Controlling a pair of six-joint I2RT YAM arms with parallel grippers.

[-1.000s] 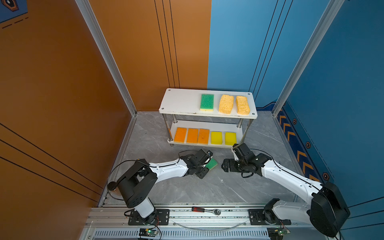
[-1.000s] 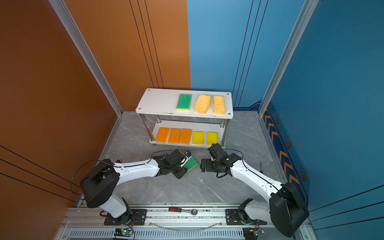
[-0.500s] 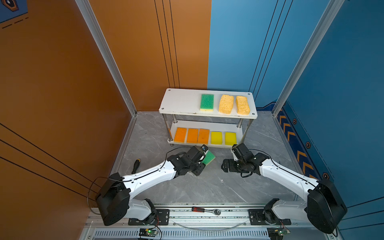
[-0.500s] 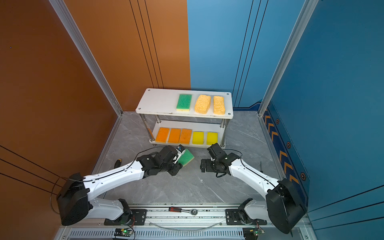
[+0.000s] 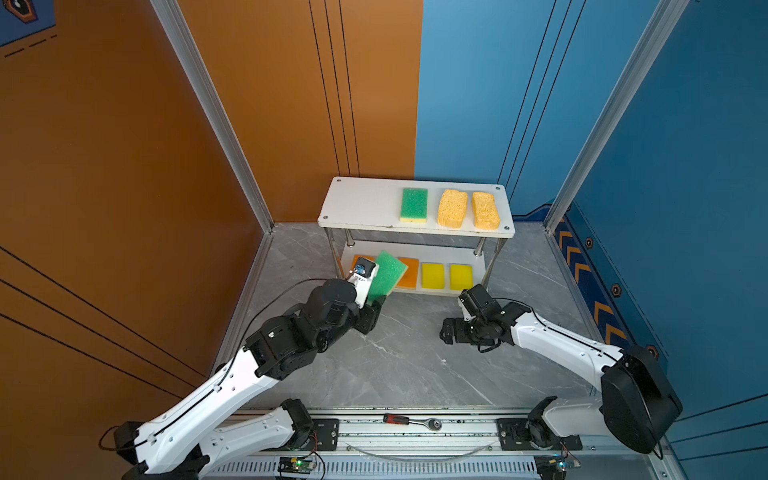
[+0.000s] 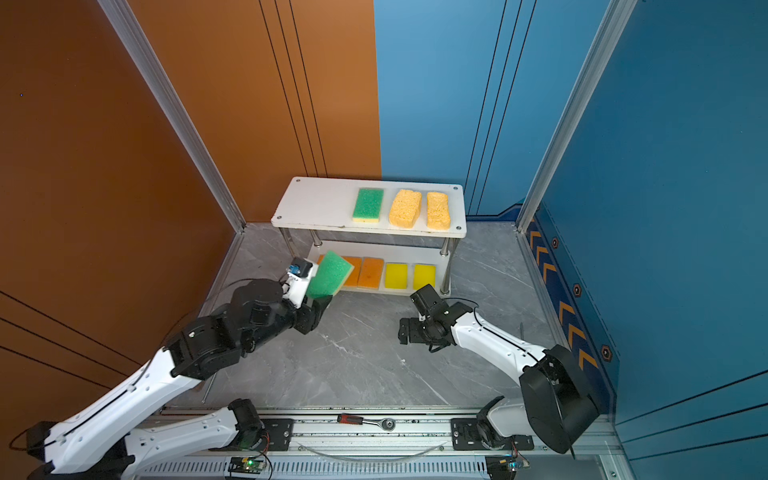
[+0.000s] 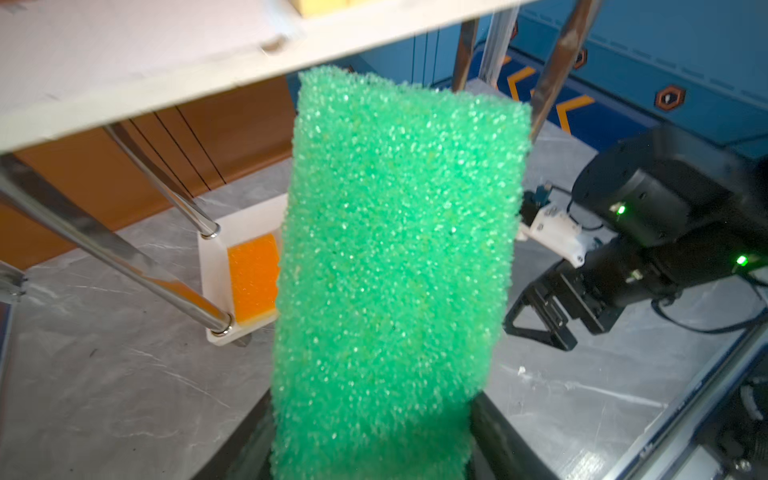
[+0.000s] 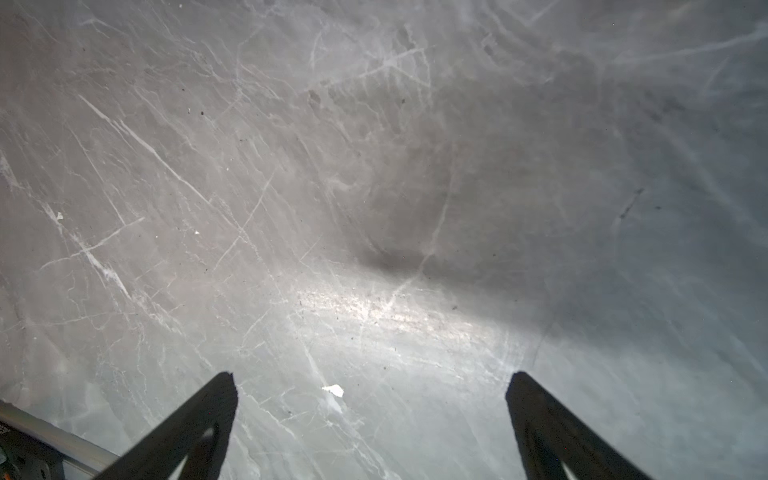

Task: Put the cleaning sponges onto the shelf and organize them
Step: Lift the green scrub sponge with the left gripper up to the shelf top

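Gripped by the left claw (image 5: 374,303), the green sponge (image 5: 386,276) was best lifted clear of the shelf (image 5: 361,203) top edge, then laid flat beside its twin (image 5: 413,204); the right claw (image 5: 448,331) was released.

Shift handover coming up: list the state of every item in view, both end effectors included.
left end effector, shut on held green sponge
held green sponge, lifted, tilted, before the lower tier
right end effector, open, empty
shelf, upright
top-tier green sponge, lying flat
porous sponges, flat, side by side on top tier
orange sponges, flat on lower tier, partly hidden
yellow sponges, flat on lower tier
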